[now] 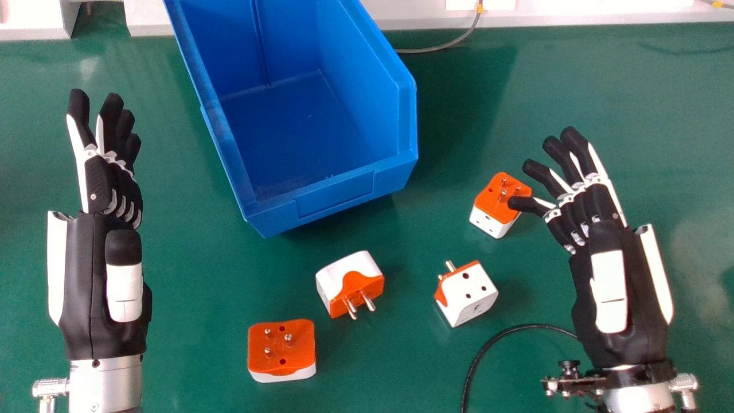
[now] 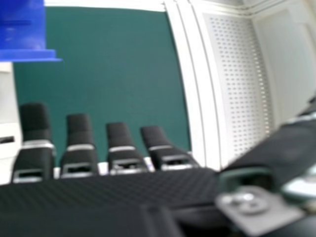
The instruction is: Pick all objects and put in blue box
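My left hand (image 1: 103,178) is open over the left of the table, holding nothing. On the right, my right hand (image 1: 590,201) is open, one finger overlapping the edge of an orange and white adapter (image 1: 496,201); contact is unclear. In the right hand view, my right hand (image 2: 79,153) has its fingers extended. Three more adapters lie in front of the blue box (image 1: 338,198): one (image 1: 467,289) on its side, another (image 1: 350,278) with pins toward the near edge, and a third (image 1: 281,347) pins up. The blue box (image 2: 22,29) also appears in the right hand view.
The green table (image 1: 195,321) carries a black cable (image 1: 487,344) near the right wrist. A thin grey cable (image 1: 441,47) runs behind the box. A perforated white panel (image 2: 237,74) stands beyond the table edge.
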You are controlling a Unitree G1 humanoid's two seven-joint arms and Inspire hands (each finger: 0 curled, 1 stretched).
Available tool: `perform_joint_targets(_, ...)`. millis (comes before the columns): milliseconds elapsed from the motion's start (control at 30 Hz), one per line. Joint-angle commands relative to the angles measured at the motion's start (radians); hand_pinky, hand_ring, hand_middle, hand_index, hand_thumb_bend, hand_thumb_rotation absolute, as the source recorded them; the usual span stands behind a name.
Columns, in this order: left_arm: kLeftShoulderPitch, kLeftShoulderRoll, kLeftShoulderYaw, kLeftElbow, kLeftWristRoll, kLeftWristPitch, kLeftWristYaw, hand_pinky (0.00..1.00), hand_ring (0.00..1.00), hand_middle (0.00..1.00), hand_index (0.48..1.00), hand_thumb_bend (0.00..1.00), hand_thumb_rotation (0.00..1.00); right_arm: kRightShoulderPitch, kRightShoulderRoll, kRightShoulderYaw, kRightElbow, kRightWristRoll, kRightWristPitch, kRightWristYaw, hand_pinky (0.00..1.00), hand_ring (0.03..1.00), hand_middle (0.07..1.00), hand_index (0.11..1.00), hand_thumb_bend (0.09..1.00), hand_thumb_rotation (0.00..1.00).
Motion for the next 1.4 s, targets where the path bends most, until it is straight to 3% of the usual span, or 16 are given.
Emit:
perform_joint_targets(0,-0.009,0.006,-0.001,-0.013,-0.003,-0.017,0.001,1.00,1.00,1.00,1.000,1.00,1.00,-0.018,-0.006,-0.003,-0.008,0.003,-0.024,-0.002,0.70,0.862,0.917,0.923,0.431,0.94)
perform_joint_targets(300,-0.015,0.010,0.002,-0.003,-0.009,-0.019,-0.003,1.00,1.00,1.00,1.000,1.00,1.00,-0.023,-0.004,-0.002,0.000,-0.007,-0.029,-0.008,0.70,0.862,0.918,0.924,0.429,0.94)
perform_joint_targets(600,-0.016,0.005,0.000,-0.007,-0.004,-0.019,0.000,1.00,1.00,1.00,1.000,1.00,1.00,-0.034,-0.014,-0.008,0.014,-0.027,-0.042,-0.018,0.70,0.865,0.918,0.924,0.427,0.95)
perform_joint_targets(700,-0.018,0.008,0.001,-0.006,-0.008,-0.018,-0.001,1.00,1.00,1.00,1.000,1.00,1.00,-0.061,-0.035,-0.036,0.060,-0.110,-0.077,-0.083,0.73,0.878,0.919,0.928,0.445,0.94)
perform_joint_targets(800,-0.020,0.008,0.001,-0.004,-0.007,-0.018,-0.001,1.00,1.00,1.00,1.000,1.00,1.00,-0.099,-0.063,-0.072,0.115,-0.253,-0.116,-0.199,0.74,0.884,0.920,0.929,0.458,0.92)
perform_joint_targets(867,-0.023,0.008,0.002,-0.002,-0.006,-0.018,-0.001,1.00,1.00,1.00,1.000,1.00,1.00,-0.125,-0.091,-0.094,0.145,-0.385,-0.134,-0.307,0.76,0.891,0.921,0.930,0.499,0.87)
perform_joint_targets(933,-0.025,0.009,0.003,-0.001,-0.006,-0.017,0.000,1.00,1.00,1.00,1.000,1.00,1.00,-0.147,-0.126,-0.099,0.163,-0.515,-0.125,-0.422,0.79,0.906,0.929,0.937,0.591,0.75)
perform_joint_targets(1033,-0.029,0.011,0.005,0.000,-0.009,-0.017,-0.001,1.00,1.00,1.00,1.000,1.00,1.00,-0.172,-0.170,-0.086,0.183,-0.643,-0.100,-0.561,0.83,0.934,0.949,0.955,0.684,0.64)
perform_joint_targets(1167,-0.037,0.012,0.006,0.007,-0.009,-0.018,-0.001,1.00,1.00,1.00,1.000,1.00,1.00,-0.204,-0.194,-0.058,0.222,-0.676,-0.098,-0.651,0.86,0.960,0.967,0.972,0.760,0.55)
perform_joint_targets(1367,-0.054,0.012,0.006,0.029,-0.006,-0.023,-0.002,1.00,1.00,1.00,1.000,1.00,1.00,-0.241,-0.228,-0.017,0.262,-0.687,-0.094,-0.725,0.87,0.963,0.972,0.975,0.784,0.53)
